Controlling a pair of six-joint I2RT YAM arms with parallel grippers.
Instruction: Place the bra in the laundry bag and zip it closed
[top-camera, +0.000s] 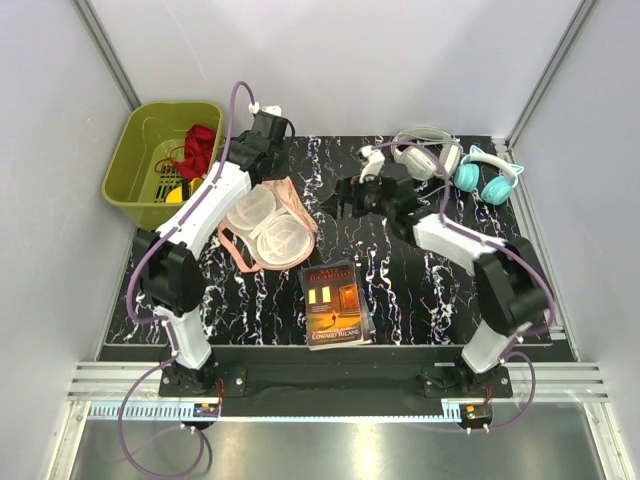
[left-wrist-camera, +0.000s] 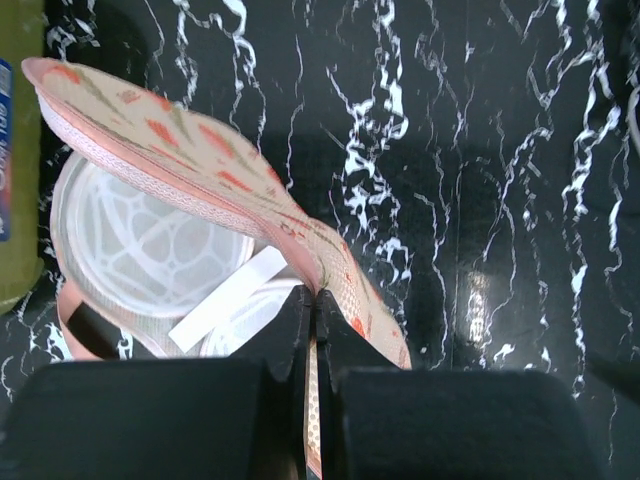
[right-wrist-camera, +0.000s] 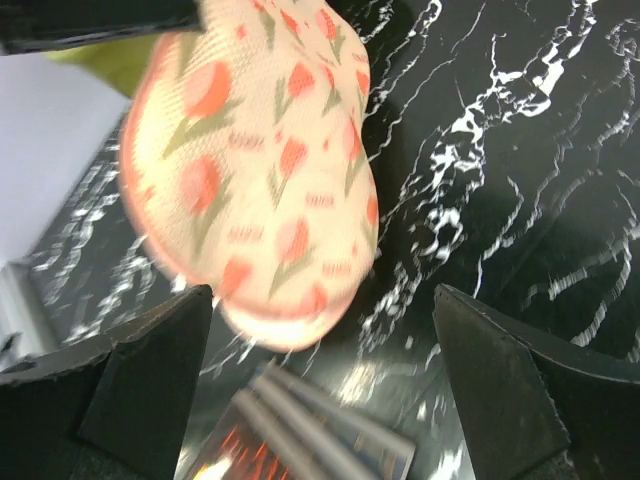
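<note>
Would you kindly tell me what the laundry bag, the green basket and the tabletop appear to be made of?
Laundry bag: matte, woven-looking fabric shell with tulip print; white mesh cups inside. Green basket: likely moulded plastic, smooth, slotted floor. Tabletop: glossy black marble-look surface, white veins and glare; stone or printed sheet, I cannot tell.

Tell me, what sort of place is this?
Likely a robot test booth, not a home: left arm and right arm bolted by a marbled table, bare walls, staged laundry bag and headphones.
</note>
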